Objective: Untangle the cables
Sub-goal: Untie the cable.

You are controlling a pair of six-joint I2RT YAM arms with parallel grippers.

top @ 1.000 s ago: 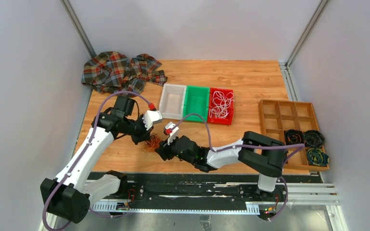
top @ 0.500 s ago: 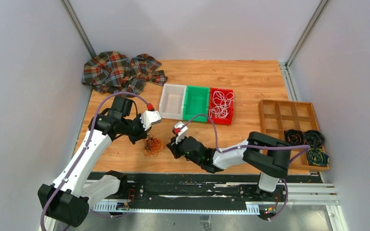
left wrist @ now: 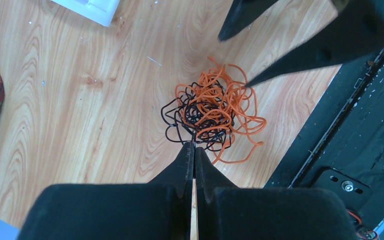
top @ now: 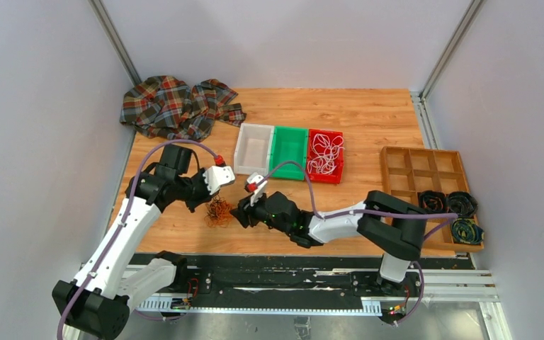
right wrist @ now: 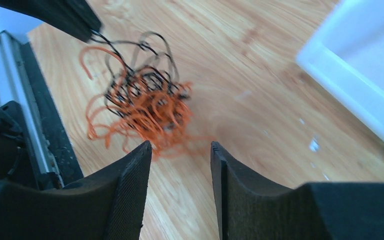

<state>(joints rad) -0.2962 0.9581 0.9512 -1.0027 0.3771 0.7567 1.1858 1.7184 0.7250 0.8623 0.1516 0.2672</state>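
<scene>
Over on the left, the left gripper point(left wrist: 194, 150) is pinched tight, with a black strand nipped at its tips. That's right at the near edge of the cables point(left wrist: 212, 112), an orange-and-black knot hanging in the air between the two arms, near the front edge. Just to the right, the right gripper point(right wrist: 180, 147) hovers with jaws parted and nothing in them, the knot just ahead. The smart play, I'd say: left anchors, right picks one loose orange loop at the rim, not the dense middle, and draws it away low and slow. Grab a bunch and the knot likely tightens. Farther right, white cables point(top: 324, 154) sit in the red bin point(top: 325, 132).
</scene>
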